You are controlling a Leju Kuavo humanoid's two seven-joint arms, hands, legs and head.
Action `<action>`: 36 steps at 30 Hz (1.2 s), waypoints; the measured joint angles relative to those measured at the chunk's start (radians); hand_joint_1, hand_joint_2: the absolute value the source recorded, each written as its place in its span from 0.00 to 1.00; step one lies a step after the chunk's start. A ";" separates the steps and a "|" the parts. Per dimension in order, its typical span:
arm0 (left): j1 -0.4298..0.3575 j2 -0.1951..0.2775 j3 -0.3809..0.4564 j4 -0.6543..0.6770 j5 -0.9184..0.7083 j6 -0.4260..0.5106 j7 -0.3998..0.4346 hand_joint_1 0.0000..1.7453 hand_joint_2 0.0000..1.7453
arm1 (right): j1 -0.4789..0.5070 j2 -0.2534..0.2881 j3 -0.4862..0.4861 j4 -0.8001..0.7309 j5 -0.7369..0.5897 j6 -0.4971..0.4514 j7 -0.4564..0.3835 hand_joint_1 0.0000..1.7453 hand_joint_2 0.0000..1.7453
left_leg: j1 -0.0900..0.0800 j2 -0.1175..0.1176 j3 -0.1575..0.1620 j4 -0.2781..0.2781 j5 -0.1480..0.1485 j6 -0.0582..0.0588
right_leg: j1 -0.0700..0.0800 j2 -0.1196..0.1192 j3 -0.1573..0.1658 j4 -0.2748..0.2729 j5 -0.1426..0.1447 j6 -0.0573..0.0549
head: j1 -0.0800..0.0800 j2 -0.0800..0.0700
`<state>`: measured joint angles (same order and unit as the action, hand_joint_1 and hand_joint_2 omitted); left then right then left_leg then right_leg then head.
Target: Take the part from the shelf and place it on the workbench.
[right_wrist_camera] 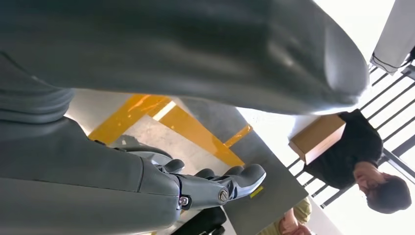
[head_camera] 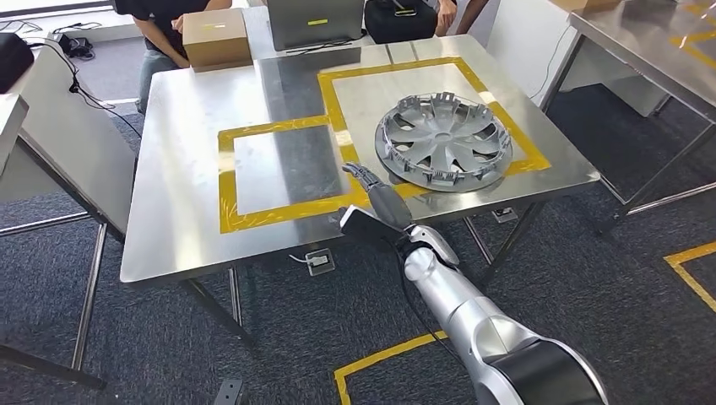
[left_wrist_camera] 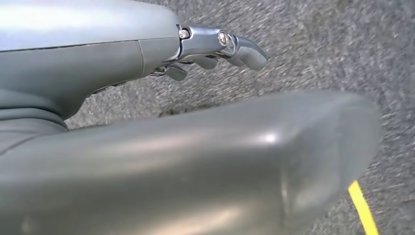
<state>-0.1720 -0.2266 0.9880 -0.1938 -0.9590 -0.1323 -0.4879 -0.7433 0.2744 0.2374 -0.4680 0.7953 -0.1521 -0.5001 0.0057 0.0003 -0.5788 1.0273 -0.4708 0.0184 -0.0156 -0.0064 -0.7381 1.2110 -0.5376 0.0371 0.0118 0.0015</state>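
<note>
A silver hubcap (head_camera: 443, 141) is seen lying flat on the steel workbench (head_camera: 186, 143), inside the larger yellow-taped square. The right hand (head_camera: 376, 192) is held empty, fingers extended, just beside its rim. The left hand (left_wrist_camera: 215, 49) is seen empty above carpet. Placement is judged done; withdrawal is called for next.

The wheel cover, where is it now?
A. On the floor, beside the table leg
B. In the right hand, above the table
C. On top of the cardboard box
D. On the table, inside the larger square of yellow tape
D: the wheel cover lies flat on the workbench within the larger yellow tape square, and the right hand beside it holds nothing.
</note>
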 joint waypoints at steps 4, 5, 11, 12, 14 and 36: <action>0.001 0.000 0.000 0.000 0.000 0.000 0.000 0.00 0.00 | 0.004 -0.007 0.008 0.003 0.002 -0.002 0.005 0.00 0.00 | -0.001 -0.001 -0.057 0.007 0.039 -0.002 | 0.000 0.001 0.037 0.063 -0.003 0.002 | 0.004 0.000; 0.001 0.000 0.000 0.000 0.000 0.000 0.000 0.00 0.00 | 0.003 -0.008 0.010 0.004 0.002 -0.003 0.006 0.00 0.00 | -0.001 -0.002 -0.068 0.009 0.048 -0.005 | 0.000 0.002 0.084 0.003 0.017 0.000 | 0.005 0.000; 0.001 -0.001 0.000 0.000 0.001 -0.001 0.000 0.00 0.00 | -0.004 -0.013 0.015 0.004 0.003 -0.007 0.006 0.00 0.00 | 0.000 -0.005 -0.093 0.005 0.093 -0.040 | 0.010 0.007 0.183 -0.173 0.031 -0.038 | 0.008 0.000; 0.001 -0.001 0.000 0.000 0.002 -0.001 0.000 0.00 0.00 | -0.005 -0.013 0.015 0.004 0.003 -0.007 0.007 0.00 0.00 | 0.001 -0.006 -0.098 0.010 0.083 -0.046 | 0.008 0.006 0.176 -0.177 0.043 -0.046 | 0.007 0.000; 0.002 -0.001 0.000 0.001 0.002 -0.001 0.000 0.00 0.00 | -0.008 -0.013 0.017 0.004 0.003 -0.008 0.012 0.00 0.00 | 0.003 -0.006 -0.124 0.075 0.011 -0.057 | 0.003 0.002 0.156 -0.186 0.070 -0.058 | 0.002 0.000; 0.001 0.000 0.001 0.001 -0.001 0.000 0.004 0.00 0.00 | -0.005 -0.035 0.017 0.017 -0.009 -0.025 0.013 0.00 0.00 | -0.006 -0.003 -0.050 0.007 0.034 0.002 | 0.003 0.003 0.073 -0.003 0.042 -0.006 | 0.005 0.000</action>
<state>-0.1713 -0.2269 0.9888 -0.1926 -0.9598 -0.1320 -0.4841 -0.7483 0.2398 0.2541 -0.4515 0.7863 -0.1774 -0.4868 0.0002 -0.0026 -0.6293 1.0339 -0.4367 0.0201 -0.0129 -0.0034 -0.6656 1.2085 -0.4954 0.0310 0.0168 0.0015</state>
